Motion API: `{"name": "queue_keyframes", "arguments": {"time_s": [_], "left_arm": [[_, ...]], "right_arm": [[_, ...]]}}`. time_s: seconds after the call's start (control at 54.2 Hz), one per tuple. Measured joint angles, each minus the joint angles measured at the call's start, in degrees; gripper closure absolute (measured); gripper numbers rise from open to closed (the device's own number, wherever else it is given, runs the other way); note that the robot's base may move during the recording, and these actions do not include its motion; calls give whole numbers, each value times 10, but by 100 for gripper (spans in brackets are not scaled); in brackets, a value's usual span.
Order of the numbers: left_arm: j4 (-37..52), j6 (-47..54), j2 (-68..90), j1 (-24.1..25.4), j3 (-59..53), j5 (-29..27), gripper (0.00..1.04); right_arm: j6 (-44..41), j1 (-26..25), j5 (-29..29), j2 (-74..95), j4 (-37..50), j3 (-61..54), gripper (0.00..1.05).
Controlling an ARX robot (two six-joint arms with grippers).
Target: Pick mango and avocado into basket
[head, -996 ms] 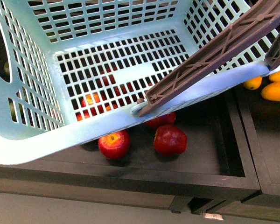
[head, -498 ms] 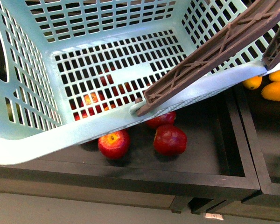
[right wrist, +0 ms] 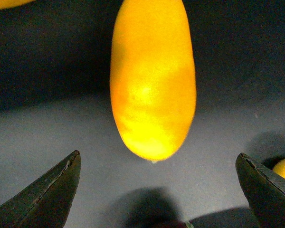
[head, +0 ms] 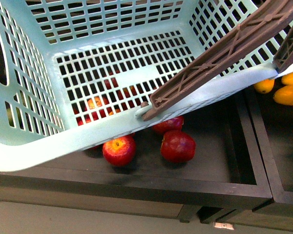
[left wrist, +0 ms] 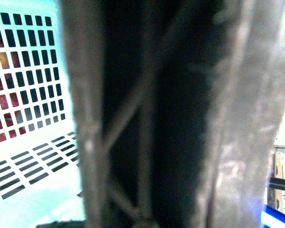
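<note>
1. Plainly, the basket fills most of the front view. It hangs tilted above a dark tray, and its near rim slants from the lower left up to the right.
2. Its brown ribbed handle crosses the right half of the basket, running from a pivot on the near rim up to the top right corner.
3. Red apples lie in the tray under the basket. Two sit in the open just below the near rim, and more show through the slotted bottom.
4. Past a divider on the right, yellow fruits lie in the next compartment, near the basket's right corner. I cannot tell which of them is the one the right wrist camera sees.
5. In the left wrist view, the handle is so close that it is blurred and covers most of the frame, with the basket's pale lattice beside it. The left gripper's fingers do not show, so I cannot tell whether they clasp the handle.
6. The right gripper has its two dark fingers spread wide apart, with nothing between them.
7. The mango lies on the dark floor just ahead of those fingertips. Its rounded end points into the gap between them, and neither finger touches it.
8. Bits of two more yellow fruits peek in at the edges of that view, well apart from the mango.
</note>
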Motion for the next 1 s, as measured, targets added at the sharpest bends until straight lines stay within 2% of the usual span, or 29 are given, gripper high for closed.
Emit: {"name": "queue_keyframes", "arguments": {"time_s": [0.996], "left_arm": [[0,0,0,0,0,0,92]], "right_arm": [[67,16,14,127,-59,180,9]]}}
